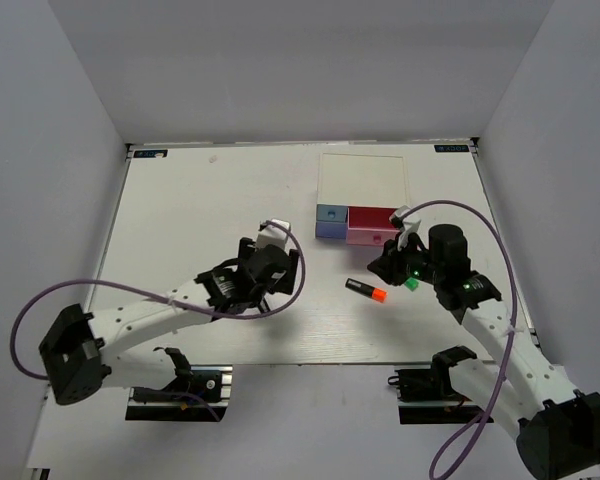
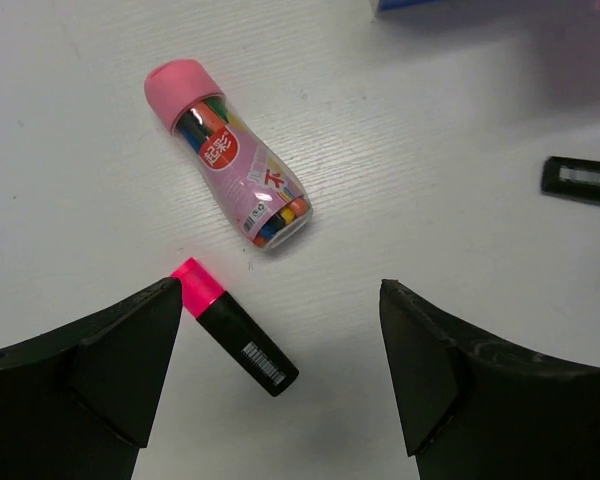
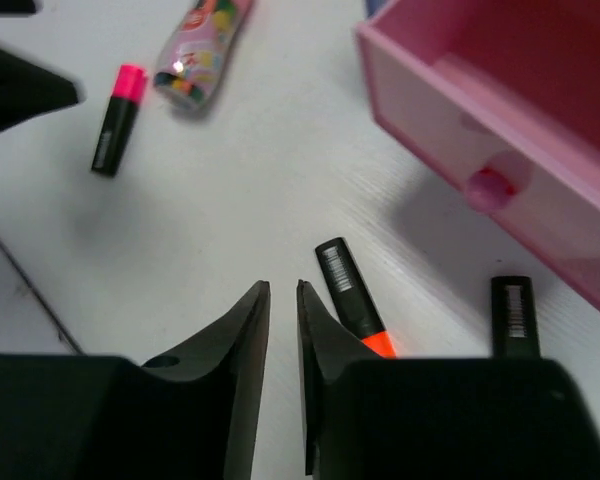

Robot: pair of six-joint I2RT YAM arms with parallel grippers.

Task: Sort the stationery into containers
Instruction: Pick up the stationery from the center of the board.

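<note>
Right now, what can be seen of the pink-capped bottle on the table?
The pink-capped bottle is a clear plastic tube with a pink cap and a pink label bearing a red oval; coloured sticks show through it. It lies on its side on the table, cap toward the upper left in the left wrist view. The pink-ended marker lies close by, apart. Nothing grips it.

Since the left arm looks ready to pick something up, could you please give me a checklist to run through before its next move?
1. Left gripper open and empty: ok.
2. Pink marker centred between its fingers: not ok, it lies close to one finger.
3. Pink-capped bottle apart from that marker: ok.
4. Pink drawer open: ok.
5. Right gripper empty: ok, jaws nearly closed beside the orange marker.
</note>
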